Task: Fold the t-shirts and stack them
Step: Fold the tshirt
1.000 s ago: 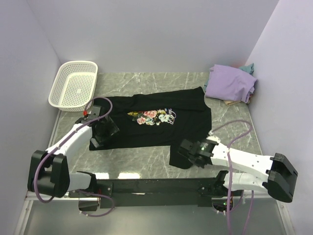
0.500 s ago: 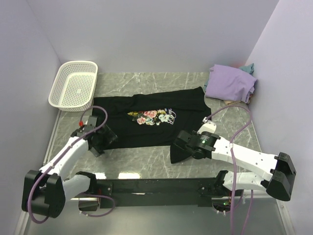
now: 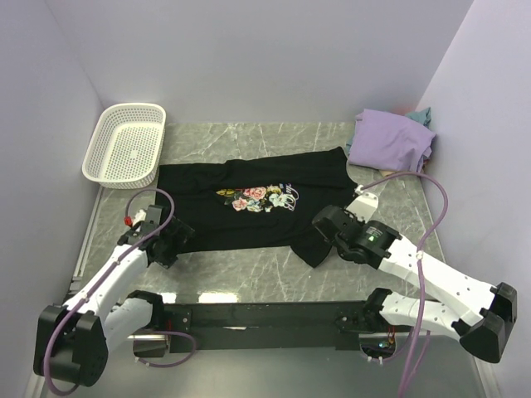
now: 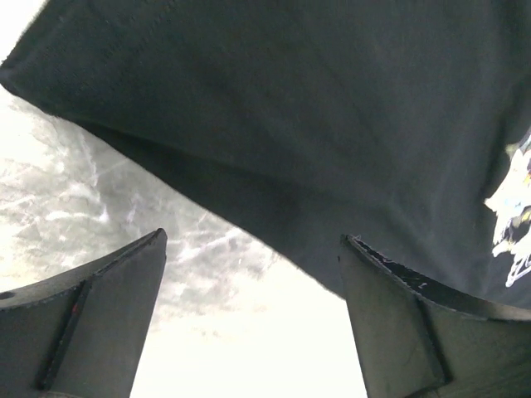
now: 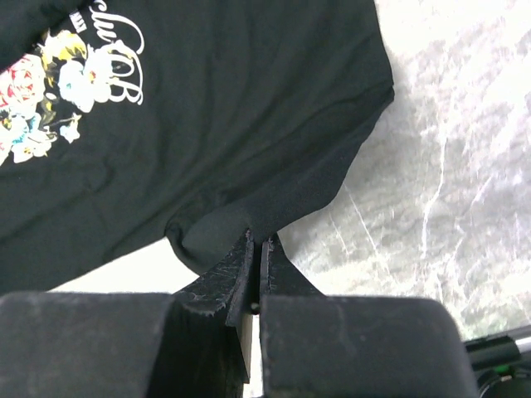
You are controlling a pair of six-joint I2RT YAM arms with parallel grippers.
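- Since a second ago, my right gripper has swung in from the near edge toward the middle, dragging the near-right corner of the black shirt with it. My left gripper has backed off toward the near-left.
- My right fingers are clamped on a bunched fold of that black cloth.
- My left fingers are spread and hold nothing; the shirt's near edge lies just ahead of them.
- The black shirt lies print-up in the middle of the table, its long axis running left to right. The lavender shirt is heaped at the far right.
- I judge the fold turns on carrying my held corner toward the back, across that axis.
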